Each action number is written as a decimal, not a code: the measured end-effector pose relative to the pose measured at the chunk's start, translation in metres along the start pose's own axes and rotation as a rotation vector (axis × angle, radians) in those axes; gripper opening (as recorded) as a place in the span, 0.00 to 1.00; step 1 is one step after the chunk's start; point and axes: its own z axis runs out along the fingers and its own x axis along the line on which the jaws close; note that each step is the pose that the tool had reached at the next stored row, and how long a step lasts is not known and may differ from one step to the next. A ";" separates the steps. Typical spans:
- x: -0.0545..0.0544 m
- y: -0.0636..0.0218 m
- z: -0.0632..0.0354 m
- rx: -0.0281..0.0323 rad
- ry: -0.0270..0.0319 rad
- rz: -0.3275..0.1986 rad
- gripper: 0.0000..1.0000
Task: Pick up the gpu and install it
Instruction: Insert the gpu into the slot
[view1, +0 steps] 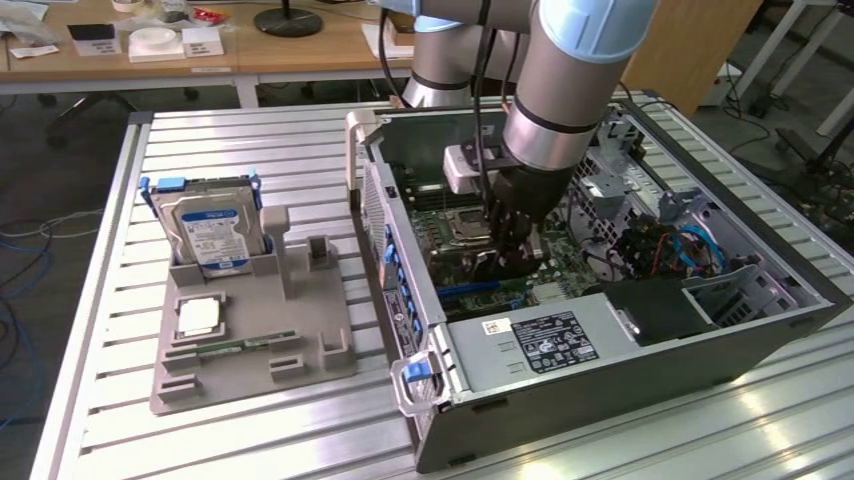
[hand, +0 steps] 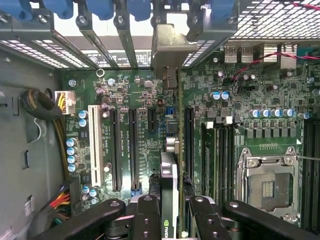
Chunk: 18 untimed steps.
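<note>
A ribbed aluminium table (view1: 240, 140) carries the work, with pale wooden desks (view1: 307, 50) behind it. On the table lies a black metal computer case (view1: 747, 330), on its side with the panel off, so the green motherboard (hand: 150, 90) faces up. The grey-and-blue robot arm (view1: 574, 60) reaches down into the middle of the case. Its black two-fingered gripper (view1: 514, 255) (hand: 175, 212) hangs low over the board. The black fingers (hand: 147, 215) are pinched on the gpu (hand: 169, 175), a thin dark expansion card with a silver metal end bracket (hand: 170, 47). The gpu stands on edge inside the case, parallel to the long black expansion slots (hand: 134, 150). Its bracket end points at the case's rear wall, where a row of blue plastic clips (hand: 100, 7) sits above the slot openings. Whether its lower edge is seated in a slot cannot be told. A silver processor socket (hand: 267, 185) lies on the board, inside the case and to one side of the card. Outside the case, towards the exterior view's left, a grey plastic holder (view1: 254, 350) rests on the table. It holds an upright silver hard drive with a blue label (view1: 211, 235) and a slim green memory stick (view1: 240, 345).
</note>
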 end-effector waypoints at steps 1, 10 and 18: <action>0.000 0.0000 0.0000 -0.0001 0.0002 0.000 0.27; 0.000 0.0041 0.0012 0.0001 0.0000 0.000 0.27; 0.000 0.0088 0.0019 0.0003 0.0000 0.002 0.27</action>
